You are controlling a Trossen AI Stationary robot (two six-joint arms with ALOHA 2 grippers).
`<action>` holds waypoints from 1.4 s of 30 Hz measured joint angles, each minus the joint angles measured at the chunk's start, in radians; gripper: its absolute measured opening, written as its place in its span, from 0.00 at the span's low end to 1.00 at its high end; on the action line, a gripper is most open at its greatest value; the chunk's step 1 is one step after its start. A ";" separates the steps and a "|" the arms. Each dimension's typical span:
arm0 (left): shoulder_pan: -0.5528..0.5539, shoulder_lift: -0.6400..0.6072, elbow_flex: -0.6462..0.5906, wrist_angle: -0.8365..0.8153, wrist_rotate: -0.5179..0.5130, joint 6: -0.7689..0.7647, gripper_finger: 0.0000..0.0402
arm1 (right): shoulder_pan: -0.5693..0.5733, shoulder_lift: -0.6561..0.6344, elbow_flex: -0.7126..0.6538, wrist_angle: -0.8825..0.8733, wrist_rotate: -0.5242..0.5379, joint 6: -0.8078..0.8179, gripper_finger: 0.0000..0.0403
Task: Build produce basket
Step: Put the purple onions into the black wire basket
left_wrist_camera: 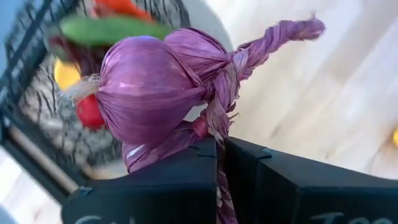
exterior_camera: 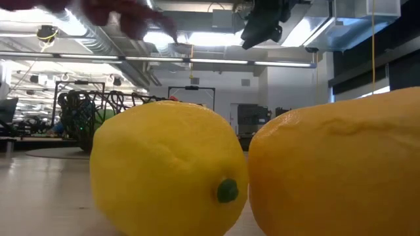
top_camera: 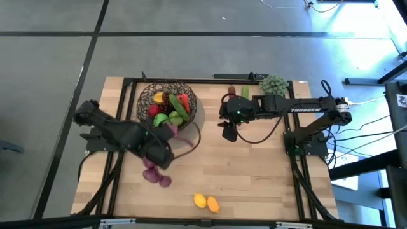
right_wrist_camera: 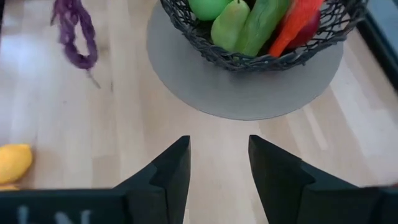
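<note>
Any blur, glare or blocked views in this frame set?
Low view: two big yellow toy lemons fill the frame, room behind soft, ceiling lights bright. Left wrist view: the braided purple onion bunch is sharp in the shut left claw, the dark woven wire basket behind is blurred. High view: glare at the top-right corner. Right wrist view: clear, right claw open.

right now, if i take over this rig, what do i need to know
Left hand: shut on the braided stem of a string of purple onion-like bulbs, lifted beside the basket.
Right hand: open, holding nothing, hovering over bare wood right of the basket.
Dark woven wire basket sits on a grey round mat, back-left of the table.
Done: red, orange and green produce pieces are already in it.
Left: the purple string still has to go in; a yellow lemon and an orange-yellow fruit lie at the front edge. More green items sit at the back, near the right arm.
</note>
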 joint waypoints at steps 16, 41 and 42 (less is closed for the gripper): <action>0.476 -0.079 0.020 0.001 -0.167 0.418 0.00 | -0.042 0.000 0.000 0.005 0.063 -0.134 0.39; 1.048 -0.077 -0.175 0.290 0.160 1.139 0.00 | -0.102 0.000 0.000 0.157 0.001 -0.290 0.39; 1.063 -0.077 -0.191 0.300 0.167 1.155 0.00 | -0.102 0.000 0.000 0.161 0.001 -0.291 0.39</action>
